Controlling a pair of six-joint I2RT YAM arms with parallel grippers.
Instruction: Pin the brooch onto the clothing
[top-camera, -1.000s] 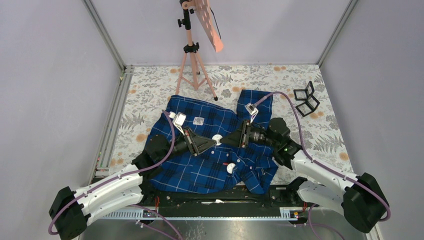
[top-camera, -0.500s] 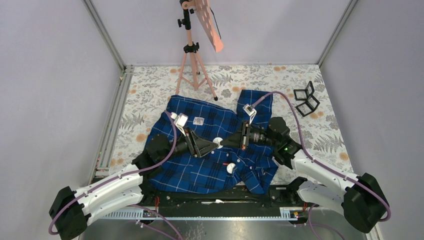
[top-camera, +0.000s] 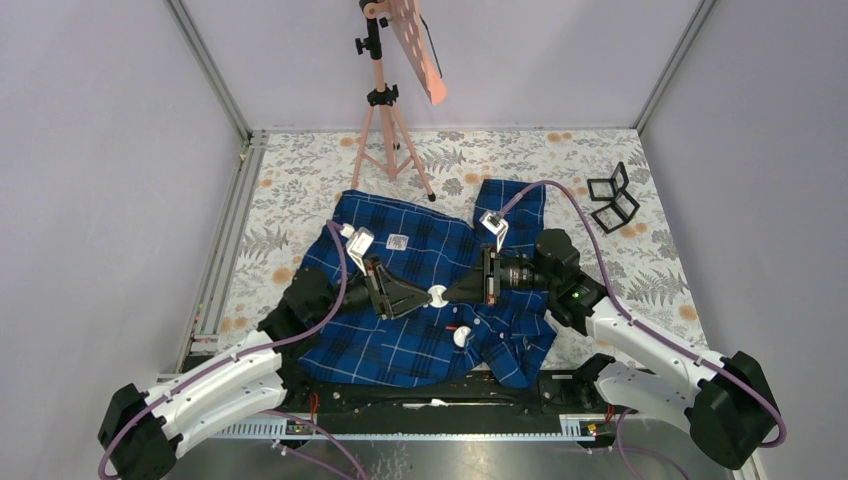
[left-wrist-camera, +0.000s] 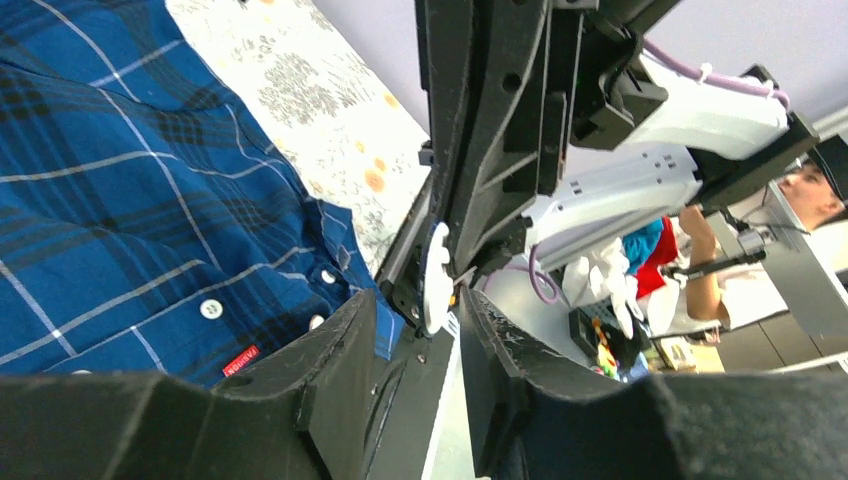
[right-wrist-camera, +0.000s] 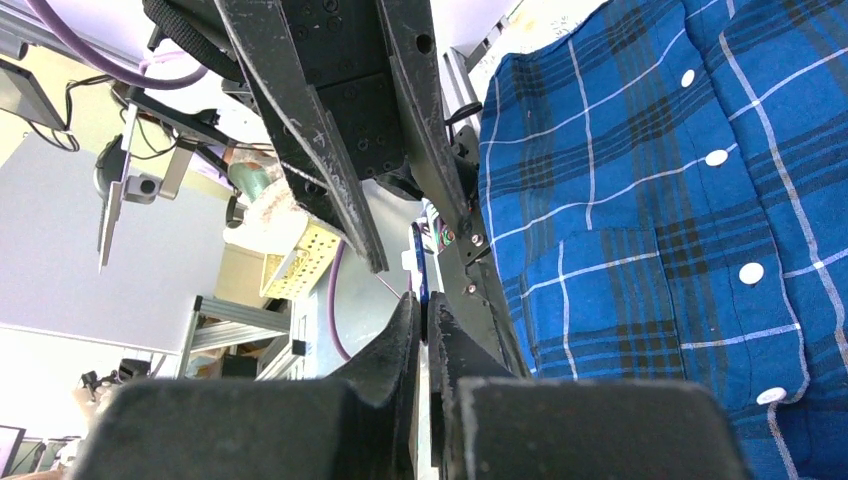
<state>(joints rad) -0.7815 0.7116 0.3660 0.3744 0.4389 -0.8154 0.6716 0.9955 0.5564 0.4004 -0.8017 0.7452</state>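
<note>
Nearby, tripod (top-camera: 383, 100) and frames (top-camera: 612, 198) stand behind the shirt (top-camera: 400, 345) and brooch (top-camera: 437, 295).

The shirt (top-camera: 400, 345) lies on the counter (top-camera: 300, 190) just before the bases of the arms. The tripod stand (top-camera: 383, 97) is behind it at the far edge, and the folding frames (top-camera: 612, 198) are at the far right, well apart. Over the middle of the shirt the left fingers (top-camera: 405, 292) and the right fingers (top-camera: 462, 290) meet tip to tip, with the brooch (top-camera: 437, 294) between them.
</note>
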